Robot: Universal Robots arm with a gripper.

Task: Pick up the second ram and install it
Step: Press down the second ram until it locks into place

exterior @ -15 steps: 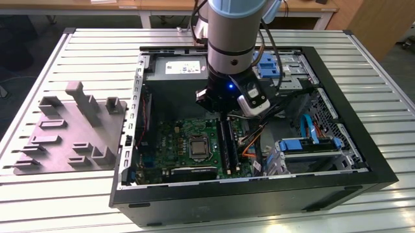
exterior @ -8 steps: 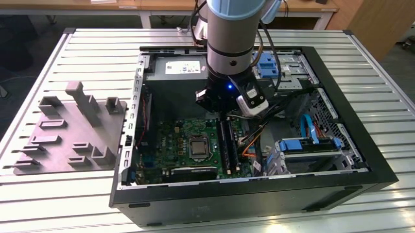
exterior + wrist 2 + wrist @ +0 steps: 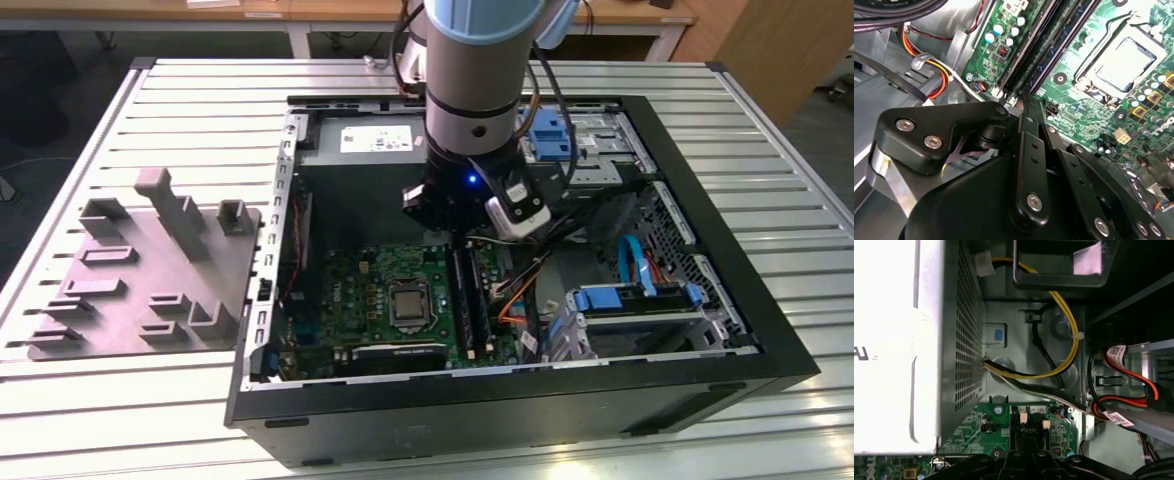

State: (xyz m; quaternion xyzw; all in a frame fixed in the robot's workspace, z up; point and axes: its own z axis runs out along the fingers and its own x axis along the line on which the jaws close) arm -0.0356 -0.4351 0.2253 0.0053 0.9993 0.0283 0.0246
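We're inside the open computer case (image 3: 534,400) on the slatted surface (image 3: 134,420), with the arm reaching straight down over the motherboard (image 3: 360,290). In the exterior view the gripper (image 3: 461,235) sits at the far end of the long memory slots, just to the exterior view's right of the processor socket (image 3: 404,300).

The second wrist view takes us in close. The gripper (image 3: 1023,100) has its fingers drawn together to a narrow point right at the slot ends, touching or very nearly so. We can't make out anything thin caught between them.

The second ram (image 3: 470,300) looks to us like the dark strip standing on edge in the slots below the gripper, though we can't tell it apart from its neighbour. The grey holding fixture (image 3: 147,290) beside the case shows no stick.

So we judge the pick is done and we're in the install step, with the stick in its slot and the gripper at one end of it. Seating calls for pressure straight down along the slot line and no sideways lean, so the latches can close. We can't confirm yet whether they have.
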